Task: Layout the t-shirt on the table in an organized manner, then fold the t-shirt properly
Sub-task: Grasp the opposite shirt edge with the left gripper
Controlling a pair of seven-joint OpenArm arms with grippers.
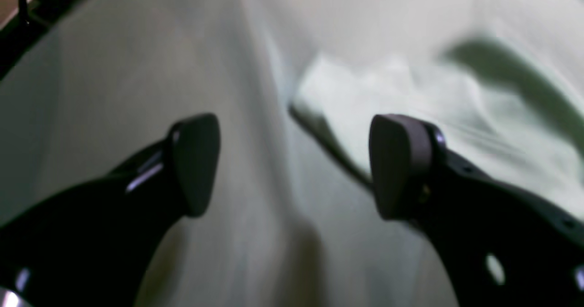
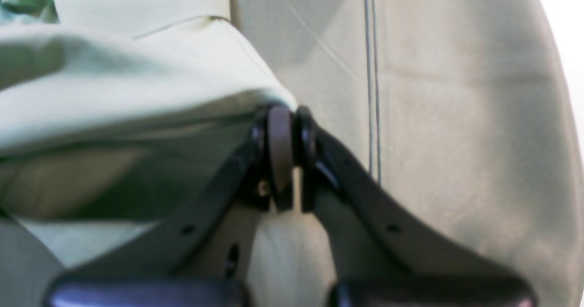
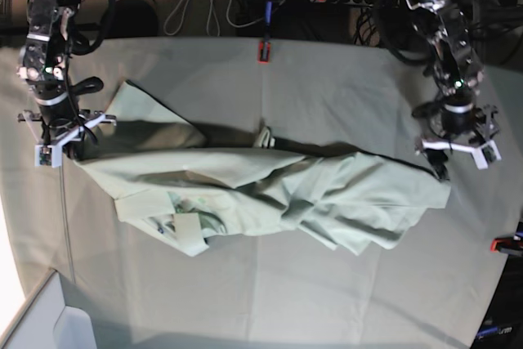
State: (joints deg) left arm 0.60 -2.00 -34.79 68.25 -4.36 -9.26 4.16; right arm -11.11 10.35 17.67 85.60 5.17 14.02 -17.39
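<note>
Right tool [image 3: 72, 143], base view's left: jaws pinched tight on the shirt [image 3: 270, 194] edge, cloth lifted there. Shirt: rumpled, stretched in a long band across the middle of the surface [image 3: 343, 79], collar end bunched low at left. Left tool [image 3: 448, 155], at right: jaws wide apart, holding nothing, poised just above the shirt's far corner. Step, as judged: laying out, folding not begun. Next move calls for the left tool to drop and pinch that corner, then both pull the cloth flat.

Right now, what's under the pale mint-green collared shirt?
Under the pale mint-green collared shirt lies the table's creased grey-green cloth. Anything beneath the bunched fabric is hidden.
</note>
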